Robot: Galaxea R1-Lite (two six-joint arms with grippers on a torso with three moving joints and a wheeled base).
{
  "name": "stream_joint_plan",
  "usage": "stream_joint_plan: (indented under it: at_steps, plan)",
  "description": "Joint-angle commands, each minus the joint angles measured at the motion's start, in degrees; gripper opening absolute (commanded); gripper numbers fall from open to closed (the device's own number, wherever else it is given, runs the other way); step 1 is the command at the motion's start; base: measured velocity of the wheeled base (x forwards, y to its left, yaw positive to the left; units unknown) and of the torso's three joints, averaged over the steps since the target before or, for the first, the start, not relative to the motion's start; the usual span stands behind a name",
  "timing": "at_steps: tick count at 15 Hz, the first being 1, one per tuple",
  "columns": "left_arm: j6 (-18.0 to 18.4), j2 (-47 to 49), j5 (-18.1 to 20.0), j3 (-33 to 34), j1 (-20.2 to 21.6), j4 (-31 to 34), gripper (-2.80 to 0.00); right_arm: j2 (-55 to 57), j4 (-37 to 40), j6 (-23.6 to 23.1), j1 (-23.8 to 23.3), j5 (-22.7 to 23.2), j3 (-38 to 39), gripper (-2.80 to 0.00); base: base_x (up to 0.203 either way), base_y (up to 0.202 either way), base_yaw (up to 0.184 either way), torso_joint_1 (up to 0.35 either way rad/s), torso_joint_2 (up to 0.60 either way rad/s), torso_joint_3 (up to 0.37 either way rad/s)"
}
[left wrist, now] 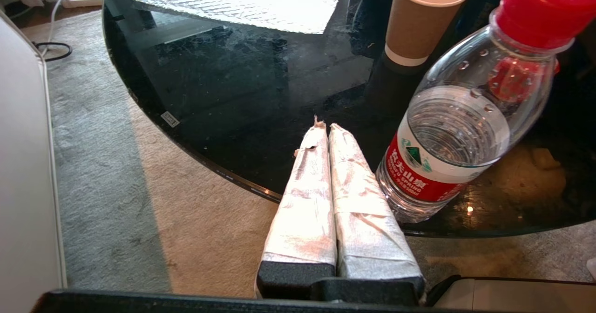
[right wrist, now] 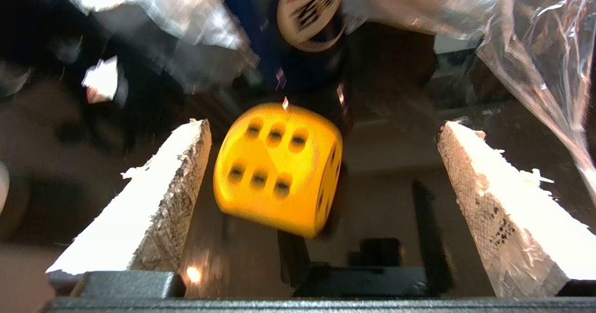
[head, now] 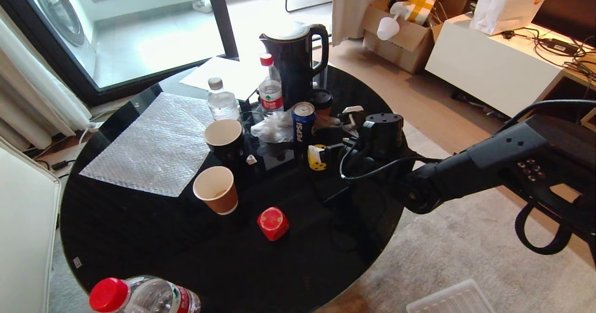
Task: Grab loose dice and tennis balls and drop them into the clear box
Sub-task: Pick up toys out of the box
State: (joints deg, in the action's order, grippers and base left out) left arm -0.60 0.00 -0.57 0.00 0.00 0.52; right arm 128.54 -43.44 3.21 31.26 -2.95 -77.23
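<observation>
A yellow die (head: pixel 318 160) (right wrist: pixel 279 168) rests on the black round table (head: pixel 153 238), just in front of a Pepsi can (head: pixel 302 123). My right gripper (head: pixel 324 155) (right wrist: pixel 324 125) is open, low over the table, its taped fingers (right wrist: pixel 163 196) on either side of the die and not touching it. The die sits nearer one finger. A red die (head: pixel 273 223) lies alone near the table's front. The clear box (head: pixel 449 299) is on the carpet at the lower right, cut off by the picture edge. No tennis balls are in view. My left gripper (left wrist: pixel 323 127) is shut and empty at the table's near edge.
Behind the Pepsi can stand a black kettle (head: pixel 295 61), two water bottles (head: pixel 222 101) and crumpled plastic (head: pixel 274 127). Two paper cups (head: pixel 216 189) stand left of the dice, beside a bubble-wrap sheet (head: pixel 153 145). A red-capped bottle (left wrist: pixel 461 131) stands next to my left gripper.
</observation>
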Motion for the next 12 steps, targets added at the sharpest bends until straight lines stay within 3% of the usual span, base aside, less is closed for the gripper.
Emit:
stream_joint_plan:
  at_steps: [1, 5, 12]
  plan:
    - [0.0, 0.0, 0.0, 0.0, 0.0, 0.0, -2.8, 4.0, -0.2, 1.4, 0.0, -0.2, -3.6, 0.0, 0.0, 0.0, 0.0, 0.0, 0.0, 0.0]
    - [0.1, 0.0, 0.0, 0.0, 0.0, 0.0, -2.8, 5.3, -0.2, 3.4, 0.0, -0.2, -6.2, 0.0, 0.0, 0.0, 0.0, 0.0, 0.0, 0.0]
    - [0.0, 0.0, 0.0, 0.0, 0.0, -0.1, -2.8, 5.0, -0.2, 2.9, 0.1, -0.7, -5.5, 0.0, 0.0, 0.0, 0.0, 0.0, 0.0, 0.0]
